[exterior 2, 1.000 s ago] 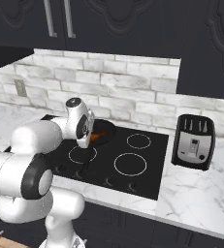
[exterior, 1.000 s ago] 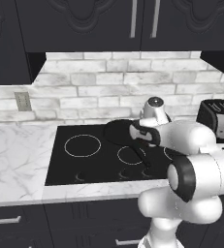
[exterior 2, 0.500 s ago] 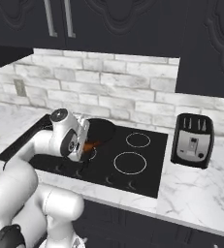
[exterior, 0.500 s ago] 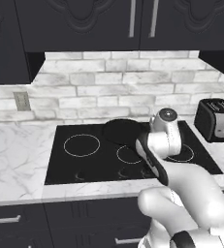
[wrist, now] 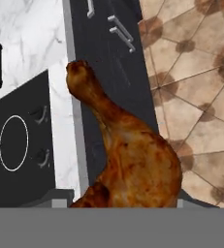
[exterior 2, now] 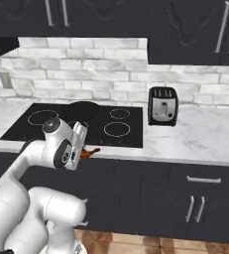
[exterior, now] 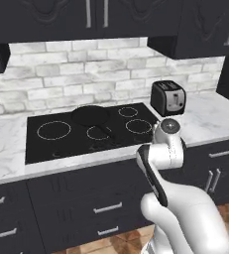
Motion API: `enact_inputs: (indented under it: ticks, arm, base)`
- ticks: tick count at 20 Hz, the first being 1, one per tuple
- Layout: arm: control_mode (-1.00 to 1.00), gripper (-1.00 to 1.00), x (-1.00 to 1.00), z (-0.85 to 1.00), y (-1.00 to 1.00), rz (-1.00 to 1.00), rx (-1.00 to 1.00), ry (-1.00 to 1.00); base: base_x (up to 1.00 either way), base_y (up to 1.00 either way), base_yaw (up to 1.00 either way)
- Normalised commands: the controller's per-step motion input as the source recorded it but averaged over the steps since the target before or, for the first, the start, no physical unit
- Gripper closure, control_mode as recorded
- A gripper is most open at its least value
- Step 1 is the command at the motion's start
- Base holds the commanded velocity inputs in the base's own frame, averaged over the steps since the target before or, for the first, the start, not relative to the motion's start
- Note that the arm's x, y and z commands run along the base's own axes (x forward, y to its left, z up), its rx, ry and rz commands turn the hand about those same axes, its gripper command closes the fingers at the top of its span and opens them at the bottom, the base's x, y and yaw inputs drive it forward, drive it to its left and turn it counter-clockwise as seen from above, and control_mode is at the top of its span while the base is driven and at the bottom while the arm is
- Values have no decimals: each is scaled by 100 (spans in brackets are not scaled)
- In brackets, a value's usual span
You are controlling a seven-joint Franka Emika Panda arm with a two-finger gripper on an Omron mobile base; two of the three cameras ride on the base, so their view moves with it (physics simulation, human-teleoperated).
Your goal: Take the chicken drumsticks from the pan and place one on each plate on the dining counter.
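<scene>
The gripper is pinched on a chicken drumstick, holding it in the air in front of the counter, just past the counter's front edge and level with it. In the right base view the drumstick shows as a small orange-brown piece projecting from the hand toward the right, at the height of the counter's front edge. In the hand view the thick, glossy meat end lies nearest the camera, at the bottom, and the narrow bone end points up and to the left, across the counter edge. The fingertips themselves are hidden behind the meat in that view. Beneath the drumstick lie the dark cabinet fronts with their bar handles and, beyond them, a brown tiled floor.

The white arm bends low in front of the cabinets in the left base view.

The black stove, with white burner rings, is set into the marble counter. The black pan rests on the rear centre of the stove, its handle pointing toward the front; in the right base view the pan sits behind the arm. Its contents cannot be made out. A dark toaster stands on the counter just right of the stove, against the pale brick wall. Dark upper cabinets hang above.
</scene>
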Motion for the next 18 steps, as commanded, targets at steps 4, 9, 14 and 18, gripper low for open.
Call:
enact_inputs:
  ticks: [4, 9, 14, 18]
  arm:
    - [100, 100, 0, 0, 0, 0, 0, 0]
    - [100, 100, 0, 0, 0, 0, 0, 0]
    - [100, 100, 0, 0, 0, 0, 0, 0]
    - [100, 100, 0, 0, 0, 0, 0, 0]
  base:
    - [-100, 0, -16]
    - [-100, -18, -2]
    - [-100, -40, 0]
    - [-100, -42, 4]
